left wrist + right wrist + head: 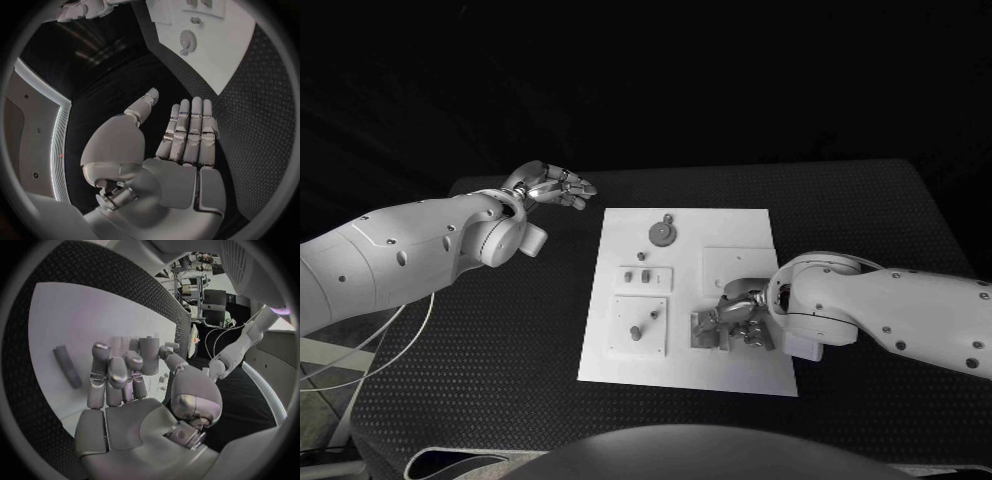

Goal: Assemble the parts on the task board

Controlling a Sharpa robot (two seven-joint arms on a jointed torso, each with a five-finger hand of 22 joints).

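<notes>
Task board (pixel 687 300) flat mid surface (pixel 877 210), white, long side running away from robot.

Left hand (pixel 548 186) off board, above dark surface near board's far-left corner; fingers (pixel 187 127) straight, side by side, thumb apart, nothing held, nothing touched.

Right hand (pixel 737 315) over board's near-right part, low on it; fingers (pixel 115 371) bent fwd, curled down onto grey parts (pixel 710 330). Can't tell whether pinching a part or just resting on them; contact pt hidden by the fingers themselves.

Grey bar (pixel 66 366) lying flat on board just beside right hand's fingers, apart from them.

Round gear-like part (pixel 662 234) on board's far half, well apart from both hands. Small pegs (pixel 643 276) in raised plate mid-left; lever-like piece (pixel 640 330) on near-left plate, untouched.
</notes>
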